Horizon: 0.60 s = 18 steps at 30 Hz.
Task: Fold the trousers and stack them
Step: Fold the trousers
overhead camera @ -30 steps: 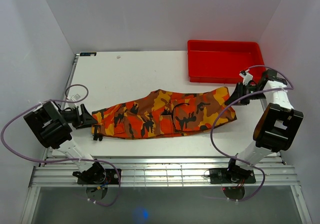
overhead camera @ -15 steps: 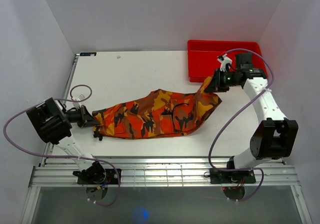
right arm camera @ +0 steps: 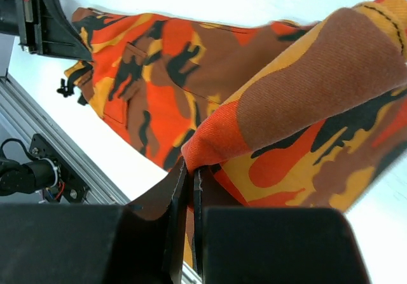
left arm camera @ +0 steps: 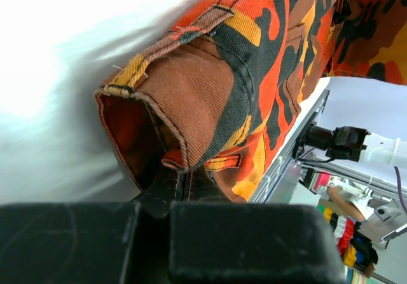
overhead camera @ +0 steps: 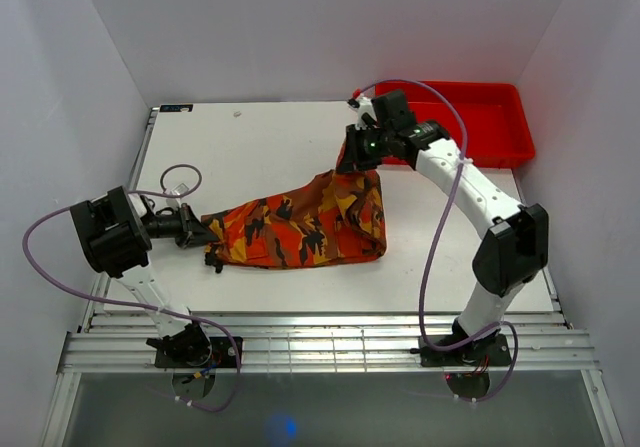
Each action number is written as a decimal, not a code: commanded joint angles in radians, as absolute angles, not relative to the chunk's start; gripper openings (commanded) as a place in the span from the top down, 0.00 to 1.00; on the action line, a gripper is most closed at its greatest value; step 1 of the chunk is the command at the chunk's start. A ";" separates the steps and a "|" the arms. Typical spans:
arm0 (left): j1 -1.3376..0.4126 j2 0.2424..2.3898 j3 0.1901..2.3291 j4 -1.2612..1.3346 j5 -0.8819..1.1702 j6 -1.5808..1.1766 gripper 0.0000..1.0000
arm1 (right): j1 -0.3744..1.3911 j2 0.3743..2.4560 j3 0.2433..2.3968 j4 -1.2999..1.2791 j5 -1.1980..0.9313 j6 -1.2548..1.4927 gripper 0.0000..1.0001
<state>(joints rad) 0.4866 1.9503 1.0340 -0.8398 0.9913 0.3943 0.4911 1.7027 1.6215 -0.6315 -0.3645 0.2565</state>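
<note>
Left fingers (overhead camera: 207, 239) are pinched tight on one end of the trousers (overhead camera: 290, 235), low by the worktop's (overhead camera: 250, 147) left edge. Right fingers (overhead camera: 355, 159) are closed on the other end, lifted above the worktop's middle, just left of the red tray (overhead camera: 495, 117). The camouflage cloth drapes between them, its lower part on the worktop.

no readable text, labels, brands or numbers anywhere
</note>
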 commanded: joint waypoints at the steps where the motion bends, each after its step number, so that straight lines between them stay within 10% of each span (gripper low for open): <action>1: 0.431 1.887 0.997 -0.704 1.043 0.269 1.00 | 0.604 1.765 1.712 -0.554 -0.311 0.314 0.92; 18: 0.160 1.769 0.825 -0.270 0.939 -0.167 1.00 | 0.822 2.071 2.006 -0.575 -0.057 0.414 0.92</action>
<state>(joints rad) 0.1883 1.8156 0.8482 -0.4011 0.9630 -0.0650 0.7963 2.0628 1.9480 -0.6178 -0.0948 0.3691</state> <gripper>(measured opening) 0.019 0.077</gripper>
